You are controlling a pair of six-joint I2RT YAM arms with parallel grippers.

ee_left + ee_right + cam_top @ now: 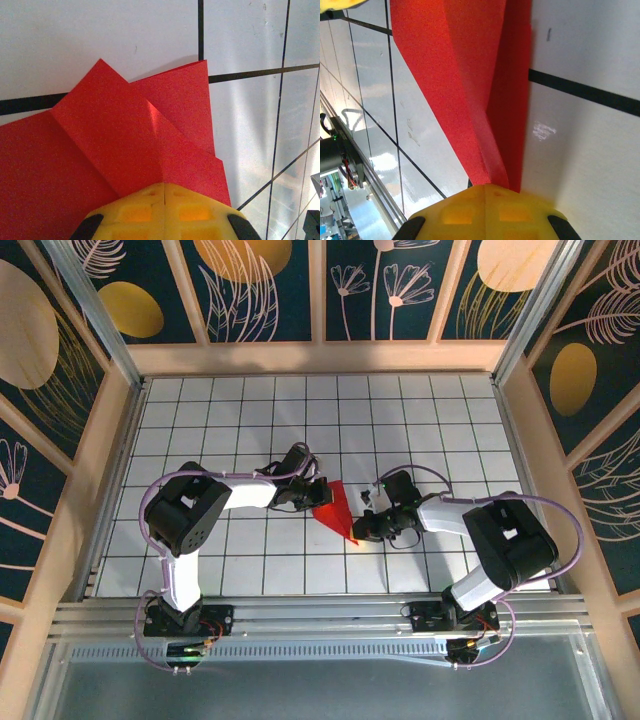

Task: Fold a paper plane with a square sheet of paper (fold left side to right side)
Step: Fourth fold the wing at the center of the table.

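Here, one half-folded red paper plane (336,510), two tools, left tool (164,189), right tool (487,189), both closed against it.

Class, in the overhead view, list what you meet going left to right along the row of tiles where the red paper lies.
In order: left arm → left end effector → paper → right end effector → right arm.

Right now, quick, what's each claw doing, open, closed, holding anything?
Left claw: closed, tips against the red paper.
Right claw: closed, tips against the red paper.
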